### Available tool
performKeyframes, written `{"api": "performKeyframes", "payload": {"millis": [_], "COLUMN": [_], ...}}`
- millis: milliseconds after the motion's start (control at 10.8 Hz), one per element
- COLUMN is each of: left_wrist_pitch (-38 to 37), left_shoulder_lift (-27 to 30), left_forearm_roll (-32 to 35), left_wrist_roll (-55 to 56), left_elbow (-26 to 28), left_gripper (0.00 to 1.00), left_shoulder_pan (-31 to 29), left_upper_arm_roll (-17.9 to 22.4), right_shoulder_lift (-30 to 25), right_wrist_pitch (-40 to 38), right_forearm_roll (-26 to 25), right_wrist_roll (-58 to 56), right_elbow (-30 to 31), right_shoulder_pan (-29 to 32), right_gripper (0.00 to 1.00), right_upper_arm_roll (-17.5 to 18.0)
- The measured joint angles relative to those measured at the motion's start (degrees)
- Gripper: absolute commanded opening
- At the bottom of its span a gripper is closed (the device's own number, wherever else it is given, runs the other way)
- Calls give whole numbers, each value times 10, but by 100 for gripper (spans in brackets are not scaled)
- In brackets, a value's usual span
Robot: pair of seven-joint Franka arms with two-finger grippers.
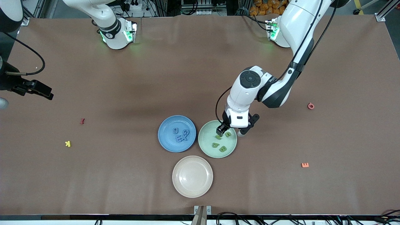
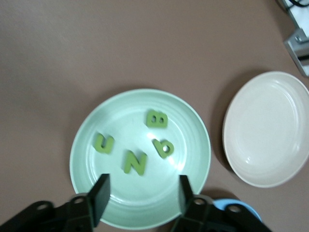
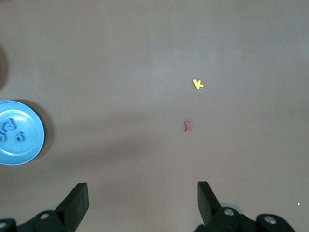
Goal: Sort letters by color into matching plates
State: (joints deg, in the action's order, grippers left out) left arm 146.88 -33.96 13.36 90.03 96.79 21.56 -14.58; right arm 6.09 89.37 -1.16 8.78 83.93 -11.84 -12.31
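Brown matte tabletop (image 1: 175, 78) fills the front view, and on it we see three plates clustered near the front camera: the blue plate (image 1: 164, 140) toward the right arm's end, the green plate (image 1: 207, 148) touching it at the rim, and a cream plate (image 1: 192, 184) nearer the camera than both. Blue letters (image 1: 181, 135) lie in the blue plate, green letters (image 1: 222, 143) in the green one. The left gripper (image 1: 222, 130) hangs low over the green plate's rim; the right gripper (image 1: 34, 89) waits at its own end of the table. Strays outside the plates: a yellow K (image 1: 67, 143), a dark red piece (image 1: 82, 121), a red ring-shaped piece (image 1: 310, 106), an orange E (image 1: 305, 165). Left wrist view: the left gripper's fingers (image 2: 100, 195) are parted with nothing between them, the four green letters lying flat in the green plate (image 2: 190, 121) just past them. Right wrist view: the right gripper (image 3: 141, 203) is spread wide and empty over bare table, with the yellow K and dark red piece in sight. We judge the letters light, flat, probably stiff foam or plastic, and prone to skate on the smooth surface; best pinched across a narrow stroke or the outer edges, coming straight down.
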Motion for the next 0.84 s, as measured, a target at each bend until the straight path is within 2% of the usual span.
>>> {"api": "performKeyframes", "payload": {"millis": [186,651,837], "left_wrist_pitch": [-70,-249,-323], "left_shoulder_lift": [8,59,67], "left_forearm_roll": [5,5,-28], "left_wrist_roll": [-36,-238,-345], "left_elbow": [-14,-31,-59], "left_gripper": [100,100,100], "left_shoulder_pan": [-10,-63,-106], "left_upper_arm_roll": [6,6,7], "right_shoulder_lift": [1,2,5], "right_wrist_pitch": [0,0,0], "right_forearm_roll": [0,0,0], "right_wrist_roll": [0,0,0], "right_elbow": [0,0,0], "right_shoulder_pan": [-1,-1,-1], "right_gripper": [100,100,100], "right_upper_arm_roll": [0,1,1]}}
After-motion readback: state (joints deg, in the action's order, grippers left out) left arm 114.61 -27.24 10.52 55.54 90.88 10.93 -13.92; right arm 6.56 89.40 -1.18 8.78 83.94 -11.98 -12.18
